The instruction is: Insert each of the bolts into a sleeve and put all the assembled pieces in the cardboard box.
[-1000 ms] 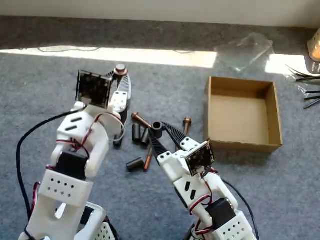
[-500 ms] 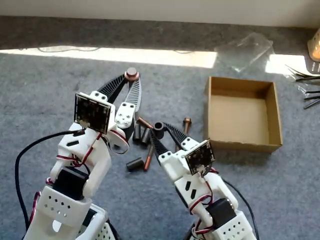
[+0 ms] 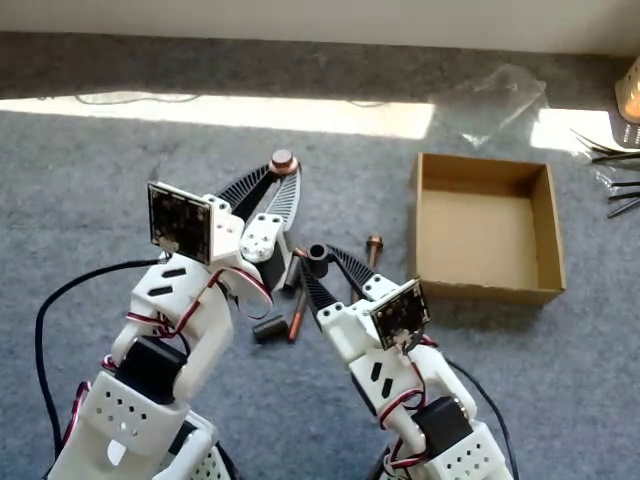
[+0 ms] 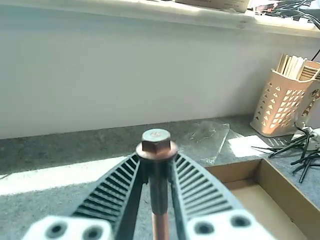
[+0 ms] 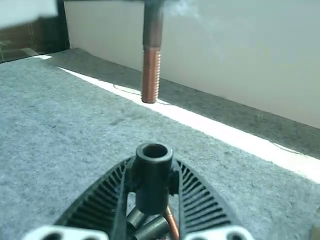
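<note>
High view looks down on a grey, carpet-like worktop (image 3: 100,170). An open-topped cardboard box (image 3: 484,291) sits on it at the picture's right. 2 white arms rise from the near edge: the left arm (image 3: 160,330) and the right arm (image 3: 400,370).

The left claw (image 3: 281,172) is raised and clamped on a bolt (image 3: 283,160). It pinches the shank just under the hex head, head up. The left wrist view shows the same grip, with the fingers (image 4: 120,192) pressed against both sides of the shank. In the right wrist view the bolt's threaded copper end hangs downward, above and beyond the sleeve (image 5: 151,172), apart from it.

The right claw (image 3: 318,265) is closed on that dark sleeve and holds it upright with the open bore facing up. It sits between the left claw and the box.

Loose parts lie on the worktop between the arms. A 2nd sleeve (image 3: 269,328) lies on its side with a 2nd bolt (image 3: 298,318) just beside it. A 3rd bolt (image 3: 374,247) lies near the box's left wall.
</note>
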Controlling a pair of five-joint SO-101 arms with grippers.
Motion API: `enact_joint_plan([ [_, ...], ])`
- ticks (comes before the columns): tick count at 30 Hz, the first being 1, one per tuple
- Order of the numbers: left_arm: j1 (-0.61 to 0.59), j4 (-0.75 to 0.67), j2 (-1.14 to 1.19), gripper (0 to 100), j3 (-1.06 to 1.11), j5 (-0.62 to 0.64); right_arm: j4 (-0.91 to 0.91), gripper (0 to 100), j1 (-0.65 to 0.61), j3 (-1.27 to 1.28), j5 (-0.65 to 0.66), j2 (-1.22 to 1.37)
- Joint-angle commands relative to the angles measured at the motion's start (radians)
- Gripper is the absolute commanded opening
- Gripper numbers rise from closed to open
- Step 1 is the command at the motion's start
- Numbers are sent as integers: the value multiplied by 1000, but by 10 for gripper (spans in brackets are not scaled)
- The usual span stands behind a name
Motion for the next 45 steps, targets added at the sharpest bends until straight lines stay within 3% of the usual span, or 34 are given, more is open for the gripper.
enact_joint_plan([
  [1,22,-23,-33,6,-8,21,-1,4,12,99,8,-7],
  [13,136,-25,-351,6,163,-60,-1,4,8,99,9,-7],
  [18,148,-25,-352,6,165,-52,-15,4,8,99,12,-7],
  [21,143,-25,-352,6,165,17,-45,4,8,99,12,-7],
  [39,142,-25,-349,6,165,18,-134,4,-8,99,15,-5],
  [45,142,-21,-349,6,166,18,-131,4,-30,99,132,1],
])
